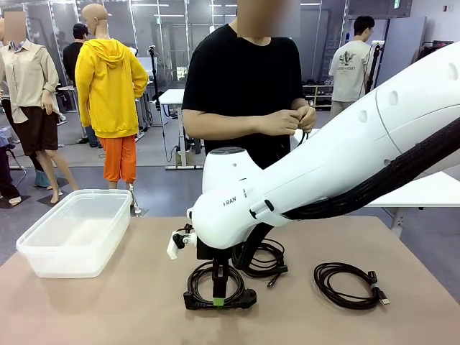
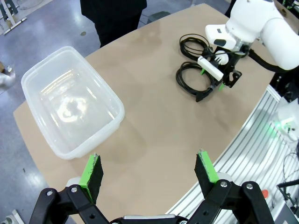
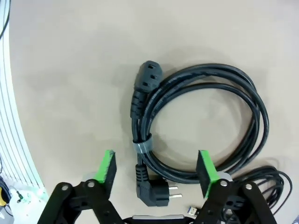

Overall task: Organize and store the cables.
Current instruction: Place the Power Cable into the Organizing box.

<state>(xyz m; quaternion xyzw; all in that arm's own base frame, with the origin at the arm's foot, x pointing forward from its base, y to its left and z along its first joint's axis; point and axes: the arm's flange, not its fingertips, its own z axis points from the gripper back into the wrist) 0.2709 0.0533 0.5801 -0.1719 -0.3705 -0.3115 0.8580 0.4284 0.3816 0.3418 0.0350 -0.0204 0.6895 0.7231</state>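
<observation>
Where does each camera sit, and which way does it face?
Front: fixed on the robot's side, facing the person; the right arm crosses.
Left wrist: high up, looking down at the bin; open left hand at bottom.
Right wrist: close over a coiled cable; open right hand straddling its edge.
Shared: front and left wrist both show that arm.

"FRAN" on white right arm

Left gripper at 6 o'clock, jaws spread wide over the tan table. Clear tub at 10 o'clock. Black cable coils at 1 o'clock, with the right gripper on them.
</observation>
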